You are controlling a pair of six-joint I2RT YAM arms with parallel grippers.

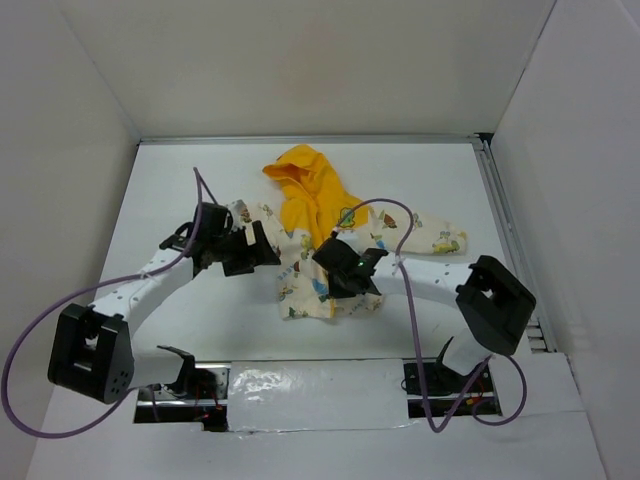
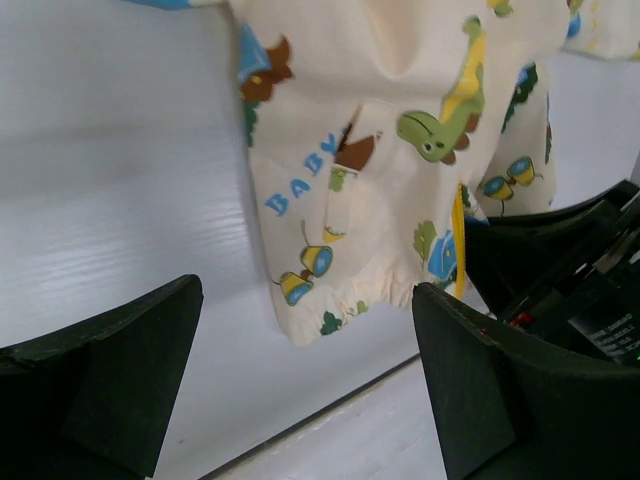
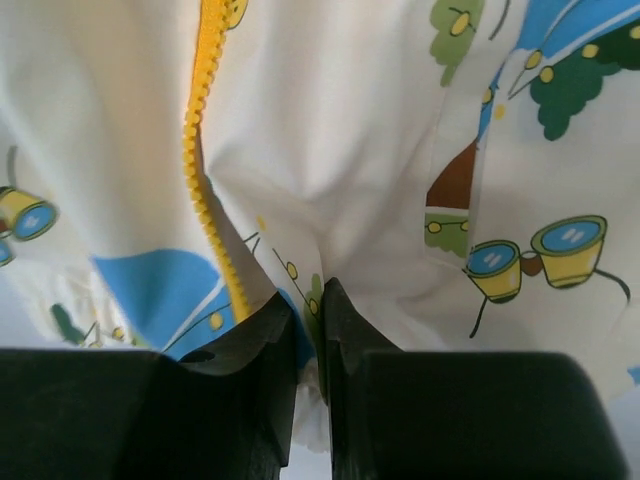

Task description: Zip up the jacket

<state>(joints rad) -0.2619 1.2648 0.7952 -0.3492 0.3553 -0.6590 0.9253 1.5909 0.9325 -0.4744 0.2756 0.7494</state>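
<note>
White table (image 1: 450, 180): right wrist view alone shows right end effector (image 3: 310, 300) pinching jacket (image 3: 350, 150)

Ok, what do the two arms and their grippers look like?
Both match: the left arm and right arm have white links and boxy black joint housings, with a purple cable looping along each. The left gripper and right gripper are black, with thick, blocky fingers; a small green light glows on the right one.

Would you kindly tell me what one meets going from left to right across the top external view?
Left arm's elbow block → left gripper → right gripper → outstretched sleeve → right arm's elbow block. The jacket itself overlaps both grippers, so it is omitted.
</note>
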